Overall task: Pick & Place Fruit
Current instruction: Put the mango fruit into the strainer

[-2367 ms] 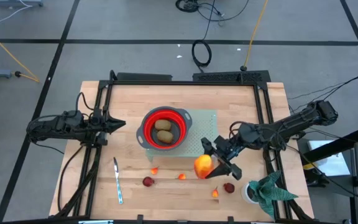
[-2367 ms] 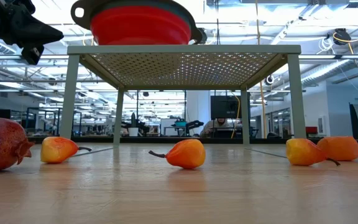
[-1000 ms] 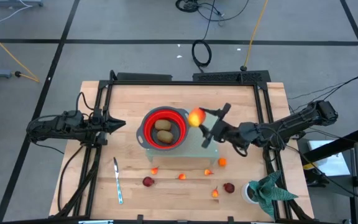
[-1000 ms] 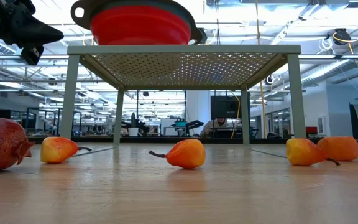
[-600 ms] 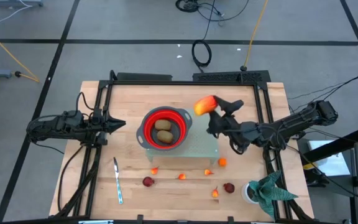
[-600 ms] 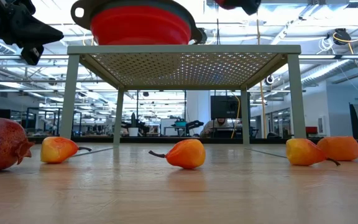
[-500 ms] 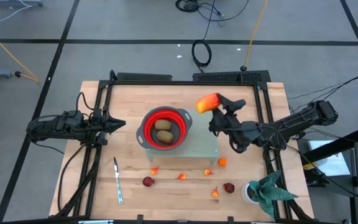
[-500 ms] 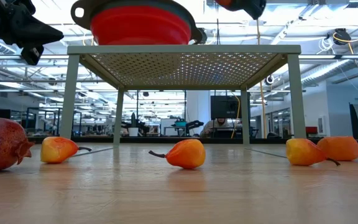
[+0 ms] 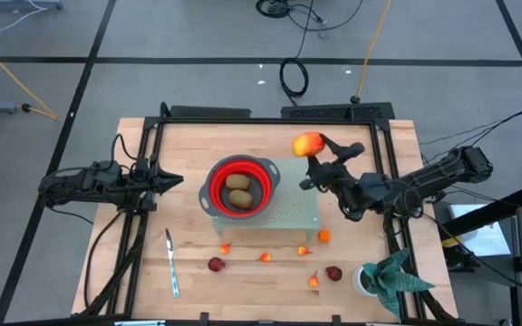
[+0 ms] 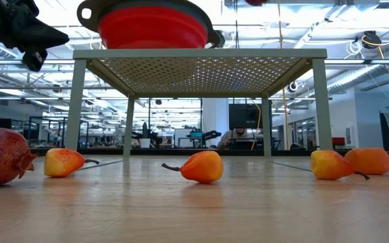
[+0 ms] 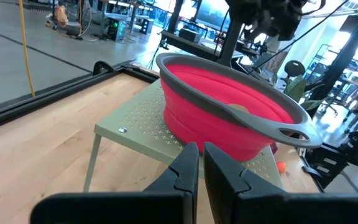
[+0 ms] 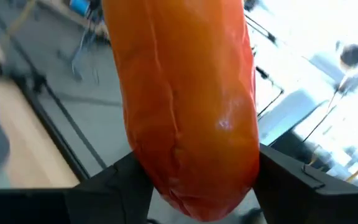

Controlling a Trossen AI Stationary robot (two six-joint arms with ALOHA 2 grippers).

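Right gripper pinching the long red-orange fruit above the table, its long axis seemingly lengthwise between the fingers, left gripper pressed together.

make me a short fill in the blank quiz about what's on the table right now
The red bowl holds ____ kiwis.
The right gripper grips an orange ____.
The bowl stands on a perforated green ____.
The knife lies on the bowl's ____ arm side.

Missing words: two; fruit; stand; left
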